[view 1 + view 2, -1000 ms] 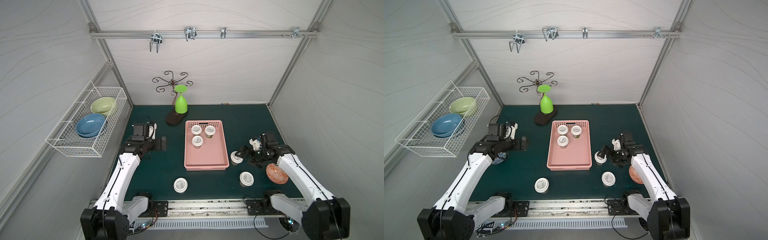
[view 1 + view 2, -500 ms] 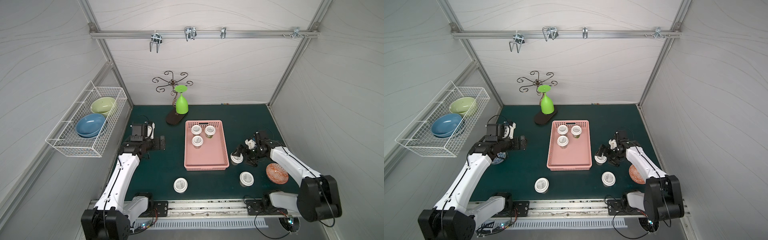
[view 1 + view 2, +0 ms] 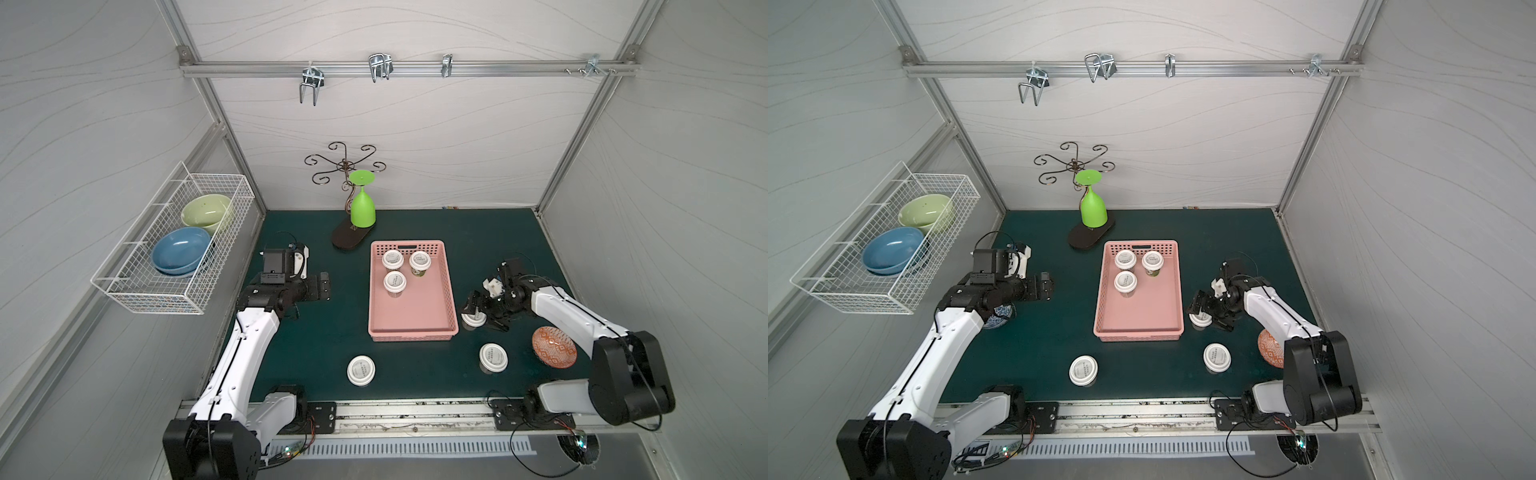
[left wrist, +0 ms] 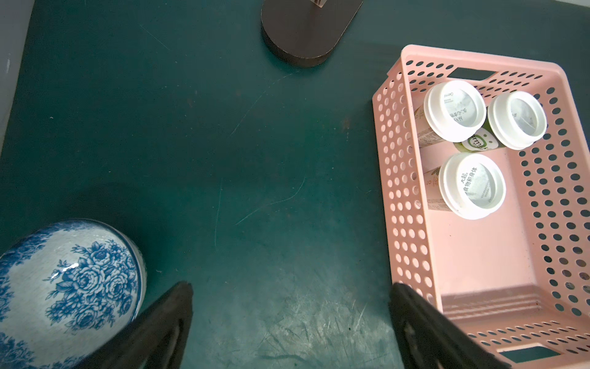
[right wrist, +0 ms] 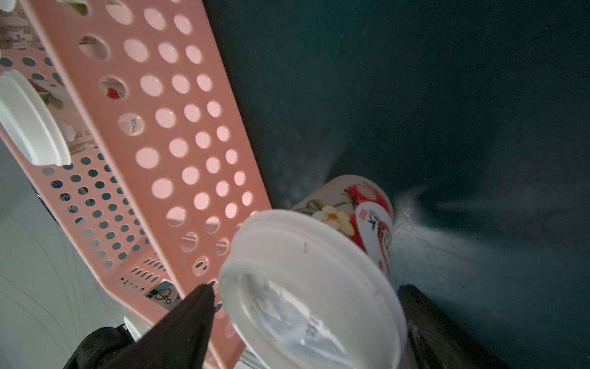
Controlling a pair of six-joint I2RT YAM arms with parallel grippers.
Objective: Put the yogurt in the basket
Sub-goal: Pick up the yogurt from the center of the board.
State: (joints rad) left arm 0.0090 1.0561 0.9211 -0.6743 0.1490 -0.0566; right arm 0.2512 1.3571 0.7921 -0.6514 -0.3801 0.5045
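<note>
Pink basket [image 3: 411,336] has three cups [image 3: 395,281] in; another yogurt cup [image 3: 473,320] stands just beside its right wall, right claw [image 5: 305,289] wide around it, not clamped. Inner finger [image 5: 178,319] could snag that wall and tip the cup. Left claw [image 4: 290,287] wide, empty.

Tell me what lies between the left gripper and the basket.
Nothing: only bare green mat separates the left gripper from the basket, shown in both top views.
</note>
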